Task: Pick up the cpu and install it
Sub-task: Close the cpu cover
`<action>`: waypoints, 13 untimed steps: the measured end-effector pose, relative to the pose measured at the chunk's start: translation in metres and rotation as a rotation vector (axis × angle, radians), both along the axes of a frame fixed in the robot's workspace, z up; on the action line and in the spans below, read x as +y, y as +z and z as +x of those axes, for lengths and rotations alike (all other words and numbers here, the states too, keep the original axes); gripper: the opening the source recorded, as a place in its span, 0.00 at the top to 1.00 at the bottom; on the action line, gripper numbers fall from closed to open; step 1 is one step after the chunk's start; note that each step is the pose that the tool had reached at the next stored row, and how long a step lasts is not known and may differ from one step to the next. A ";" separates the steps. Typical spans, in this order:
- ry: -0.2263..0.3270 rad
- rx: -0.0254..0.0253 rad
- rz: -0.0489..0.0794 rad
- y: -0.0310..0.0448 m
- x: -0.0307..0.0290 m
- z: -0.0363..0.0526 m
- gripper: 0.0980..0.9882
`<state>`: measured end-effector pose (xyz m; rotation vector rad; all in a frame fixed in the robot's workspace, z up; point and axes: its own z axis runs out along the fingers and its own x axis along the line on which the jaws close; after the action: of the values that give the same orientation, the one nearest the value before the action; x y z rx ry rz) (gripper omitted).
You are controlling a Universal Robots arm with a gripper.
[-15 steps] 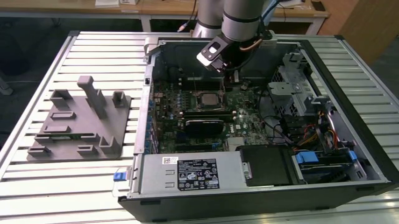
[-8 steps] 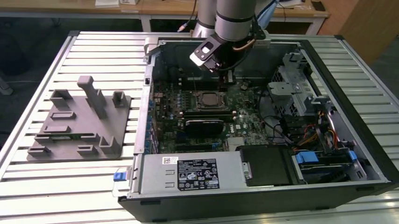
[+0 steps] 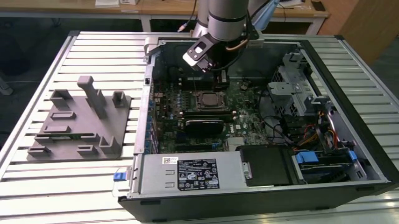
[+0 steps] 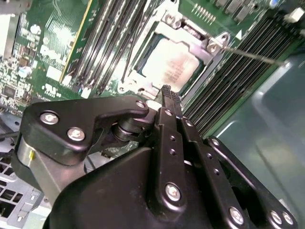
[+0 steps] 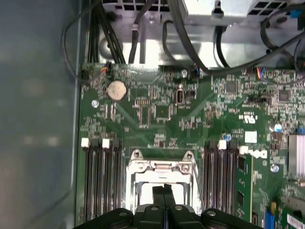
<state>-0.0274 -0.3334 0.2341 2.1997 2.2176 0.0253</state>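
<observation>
Starting on the exterior view's left: the grey fixture tray (image 3: 78, 123) sits on the slatted worktop (image 3: 37, 186). Move right to the open PC case (image 3: 262, 200) and the cpu (image 4: 171, 67) is lying in the motherboard socket (image 5: 162, 167), silver top up. The gripper (image 4: 167, 93) hovers just above the socket's edge, fingers pressed together, holding nothing. My take: the cpu is already seated, so push the raised levers down next, no sideways scraping across the pins or plate, and check the chip lies flat inside its frame.
</observation>
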 end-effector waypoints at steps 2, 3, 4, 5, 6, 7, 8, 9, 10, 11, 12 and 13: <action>0.000 0.0000 0.000 0.0000 0.0000 -0.0035 0.99; 0.000 0.0000 0.000 0.0000 0.0000 -0.0052 0.99; 0.000 0.0000 0.000 0.0000 0.0000 -0.0070 0.99; 0.000 0.0000 0.000 0.0000 0.0000 -0.0086 0.99; 0.000 0.0000 0.000 0.0000 0.0000 -0.0102 0.99; 0.000 0.0000 0.000 0.0000 0.0000 -0.0117 0.99; 0.000 0.0001 0.000 0.0000 0.0000 -0.0129 0.99; 0.000 0.0000 0.000 0.0000 0.0000 -0.0141 0.99; 0.000 0.0000 0.000 0.0000 0.0000 -0.0152 0.99; 0.000 0.0000 0.000 0.0000 0.0000 -0.0164 0.99; 0.000 0.0000 0.000 0.0000 0.0000 -0.0173 0.99; 0.000 0.0000 0.000 0.0000 0.0000 -0.0183 0.99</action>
<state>-0.0456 -0.3334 0.2341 2.1996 2.2177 0.0252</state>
